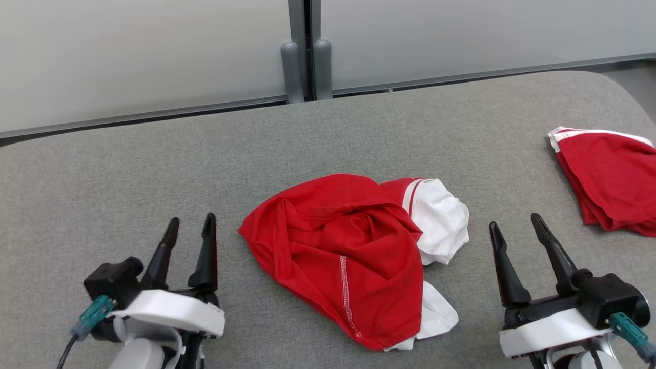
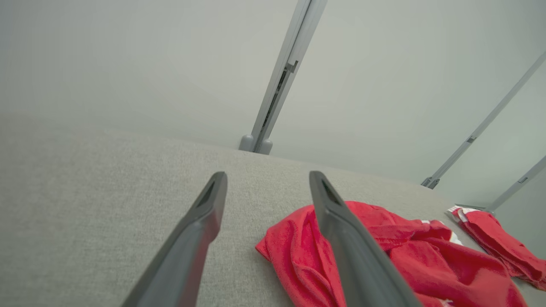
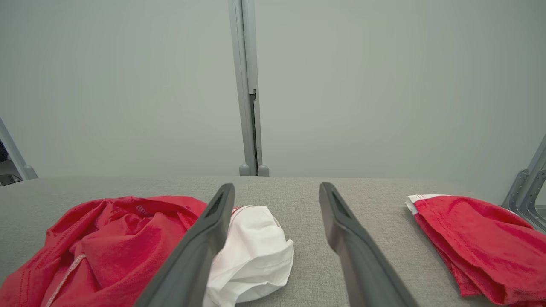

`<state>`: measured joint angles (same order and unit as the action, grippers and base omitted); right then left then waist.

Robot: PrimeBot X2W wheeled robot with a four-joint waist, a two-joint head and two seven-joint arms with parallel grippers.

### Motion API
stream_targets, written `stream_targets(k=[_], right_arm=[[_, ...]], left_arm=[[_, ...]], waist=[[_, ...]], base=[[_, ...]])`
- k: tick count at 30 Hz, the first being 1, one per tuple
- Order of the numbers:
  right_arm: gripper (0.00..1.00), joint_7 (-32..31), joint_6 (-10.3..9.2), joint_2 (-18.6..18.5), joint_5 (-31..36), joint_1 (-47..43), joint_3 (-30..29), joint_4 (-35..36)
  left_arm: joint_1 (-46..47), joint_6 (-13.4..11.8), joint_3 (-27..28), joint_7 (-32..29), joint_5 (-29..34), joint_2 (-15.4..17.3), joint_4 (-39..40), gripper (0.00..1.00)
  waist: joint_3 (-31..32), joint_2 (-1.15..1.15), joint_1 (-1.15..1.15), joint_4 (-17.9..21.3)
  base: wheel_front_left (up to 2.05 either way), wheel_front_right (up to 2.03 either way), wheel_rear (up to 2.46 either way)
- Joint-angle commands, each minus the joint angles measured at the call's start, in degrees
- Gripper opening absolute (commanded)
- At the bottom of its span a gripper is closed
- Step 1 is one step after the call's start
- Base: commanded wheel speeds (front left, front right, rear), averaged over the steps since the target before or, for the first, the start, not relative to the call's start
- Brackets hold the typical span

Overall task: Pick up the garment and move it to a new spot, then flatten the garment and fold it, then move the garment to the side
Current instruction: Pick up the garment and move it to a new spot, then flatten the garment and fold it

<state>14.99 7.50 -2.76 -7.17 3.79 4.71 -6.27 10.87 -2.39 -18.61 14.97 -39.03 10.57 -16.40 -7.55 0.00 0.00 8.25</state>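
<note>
**Both pincers above the worktop and the garment at rest on it.** Your left pincer (image 1: 192,219) was released, its two dark fingers apart with nothing between them, above the grey worktop (image 1: 128,179). Your right pincer (image 1: 514,221) was likewise released and empty, with its fingers spread a little wider.

The garment (image 1: 333,241) lay crumpled in a heap on the worktop between the two pincers and touched neither. It was to the right of your left pincer and to the left of your right one.

- **Red part:** the red body lay on the side toward your left pincer, and a line of white stitching ran down it.
- **White part:** a white part, bordered by red and white stripes, bulged on the side toward your right pincer. A smaller white part showed under the heap's near edge.

A folded red cloth (image 1: 610,179) with white trim lay to the right of your right pincer and beyond its fingertips. It was well apart from the garment and near the worktop's rounded corner.

Beyond the fingertips of both pincers, past the worktop's far edge, pale wall panels (image 1: 128,51) met at a grey post (image 1: 306,51).
</note>
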Motion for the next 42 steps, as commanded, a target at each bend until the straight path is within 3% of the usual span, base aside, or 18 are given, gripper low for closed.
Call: stream_targets(k=[1, 7, 15, 21, 27, 33, 38, 42], right_arm=[[1.0, 0.3, -0.01, -0.3, 0.1, -0.7, -0.4, 0.3], [1.0, 0.3, -0.01, -0.7, 1.1, -2.6, -3.1, 0.7], [1.0, 0.3, -0.01, -1.0, 2.4, -4.8, -7.8, 1.0], [1.0, 0.3, -0.01, -0.7, 2.8, -6.4, -10.1, 0.7], [1.0, 0.3, -0.01, -0.5, 2.8, -6.6, -9.8, 0.4], [1.0, 0.3, -0.01, -0.4, 2.1, -5.4, -8.7, 0.4], [1.0, 0.3, -0.01, -0.4, 2.1, -4.1, -7.1, 0.1], [1.0, 0.3, -0.01, -0.4, 1.7, -3.2, -6.3, 0.0]], left_arm=[[-1.9, -0.8, 1.8, 0.2, 2.4, 0.9, 2.6, 1.0], [-12.2, -1.2, 7.7, 0.2, 11.3, 0.7, 11.4, 1.0], [-23.3, 2.1, 16.8, 0.2, 20.7, -2.8, 15.0, 1.0], [-25.7, 5.5, 21.8, 0.2, 24.3, -5.6, 16.0, 1.0], [-25.0, 7.5, 22.1, 0.2, 27.0, -6.8, 16.4, 1.0], [-21.6, 9.5, 11.3, 0.2, 31.5, -6.3, 17.0, 1.0], [-14.6, 9.8, -8.7, -3.2, 30.3, -0.9, 14.5, 1.0], [-9.3, 9.8, -21.3, -6.2, 26.8, 3.1, 11.9, 1.0]], waist=[[0.8, 0.0, 0.0, -0.7], [3.2, 0.0, 0.0, -2.3], [5.5, 0.0, 0.0, -3.6], [6.4, 0.0, 0.0, -4.6], [6.6, 0.0, 0.0, -4.6], [6.0, 0.0, 0.0, -3.1], [4.9, 0.0, 0.0, -0.2], [3.7, 0.0, 0.0, 2.2]], base=[[0.0, 0.0, 0.0], [0.0, 0.0, 0.0], [0.0, 0.0, 0.0], [0.0, 0.0, 0.0], [0.0, 0.0, 0.0], [0.0, 0.0, 0.0], [0.0, 0.0, 0.0], [0.0, 0.0, 0.0]])
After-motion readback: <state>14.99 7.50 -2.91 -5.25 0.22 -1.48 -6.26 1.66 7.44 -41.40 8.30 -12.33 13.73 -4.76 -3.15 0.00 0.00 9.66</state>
